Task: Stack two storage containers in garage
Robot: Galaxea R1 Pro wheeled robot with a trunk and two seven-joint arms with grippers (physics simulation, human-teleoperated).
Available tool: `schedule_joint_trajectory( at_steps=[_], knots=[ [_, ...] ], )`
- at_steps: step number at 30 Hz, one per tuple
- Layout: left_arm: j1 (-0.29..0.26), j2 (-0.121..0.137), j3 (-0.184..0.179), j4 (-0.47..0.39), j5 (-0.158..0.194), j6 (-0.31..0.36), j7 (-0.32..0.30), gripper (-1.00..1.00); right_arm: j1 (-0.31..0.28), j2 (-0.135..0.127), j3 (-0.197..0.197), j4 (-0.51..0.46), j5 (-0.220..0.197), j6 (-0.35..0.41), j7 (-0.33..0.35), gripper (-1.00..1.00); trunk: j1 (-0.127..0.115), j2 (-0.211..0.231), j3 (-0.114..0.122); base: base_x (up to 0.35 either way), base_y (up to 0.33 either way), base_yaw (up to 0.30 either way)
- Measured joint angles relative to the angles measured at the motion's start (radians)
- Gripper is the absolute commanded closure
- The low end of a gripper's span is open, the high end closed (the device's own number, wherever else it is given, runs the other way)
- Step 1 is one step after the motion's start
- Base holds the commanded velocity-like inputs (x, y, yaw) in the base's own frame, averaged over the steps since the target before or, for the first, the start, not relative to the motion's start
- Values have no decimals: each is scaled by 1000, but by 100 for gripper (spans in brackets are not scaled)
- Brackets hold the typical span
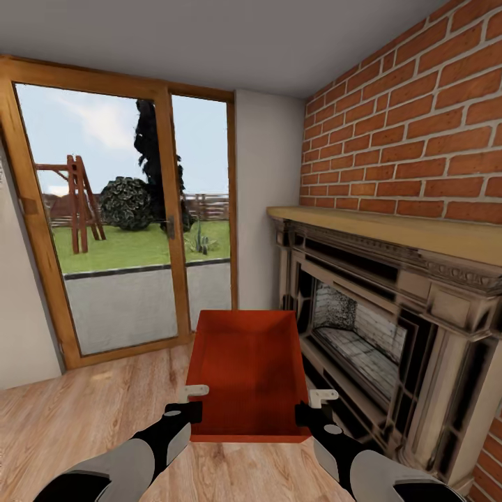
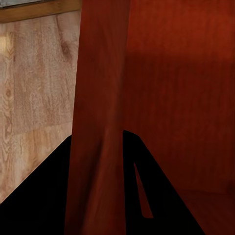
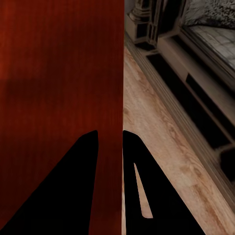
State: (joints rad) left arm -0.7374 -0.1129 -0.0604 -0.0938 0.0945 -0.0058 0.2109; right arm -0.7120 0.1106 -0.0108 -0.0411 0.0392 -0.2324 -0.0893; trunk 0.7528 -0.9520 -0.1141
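An orange-red storage container (image 1: 249,373) hangs in front of me above the light wood planks of the living room, open side up. My left gripper (image 1: 194,404) is shut on its left wall (image 2: 98,112), one black finger on each side. My right gripper (image 1: 311,408) is shut on its right wall (image 3: 115,98) in the same way. The container's inside (image 2: 186,98) is bare.
A stone fireplace (image 1: 376,328) with a wood mantel stands close at my right under a red brick wall (image 1: 411,132). A glass patio door (image 1: 125,230) in an orange-wood frame lies ahead. Wood floor (image 1: 77,411) opens at my left.
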Motion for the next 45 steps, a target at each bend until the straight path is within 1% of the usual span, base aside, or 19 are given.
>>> schedule_joint_trajectory(
  at_steps=[45],
  knots=[
    [0,-3,5,0,-5,-1,1,100,0,-4,-2,0,-2,0,7,100,0,0,20,0,0,294]
  ],
)
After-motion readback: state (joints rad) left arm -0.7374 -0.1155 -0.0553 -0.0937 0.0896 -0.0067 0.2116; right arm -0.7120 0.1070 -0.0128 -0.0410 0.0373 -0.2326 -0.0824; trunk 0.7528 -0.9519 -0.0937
